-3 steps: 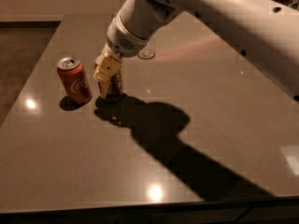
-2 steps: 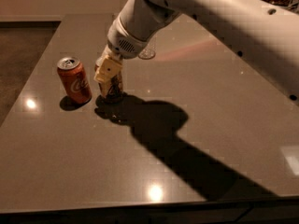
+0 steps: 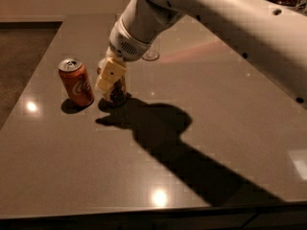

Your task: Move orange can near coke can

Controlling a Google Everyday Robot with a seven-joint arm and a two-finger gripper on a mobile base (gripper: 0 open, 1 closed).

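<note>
The coke can point(image 3: 76, 83) stands upright at the left of the table point(image 3: 201, 128), its top closed. Just right of it, the gripper point(image 3: 107, 84) is open at the orange can point(image 3: 119, 94), which rests on the tabletop. Behind them stands a clear glass point(image 3: 151, 54), contents unclear.

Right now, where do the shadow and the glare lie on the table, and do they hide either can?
Camera view: dim, warm light; the arm casts a dark shadow from the gripper, at the orange can, toward the near edge of the table. Small glare spots lie left of the coke can and near the front; neither covers a can.
</note>
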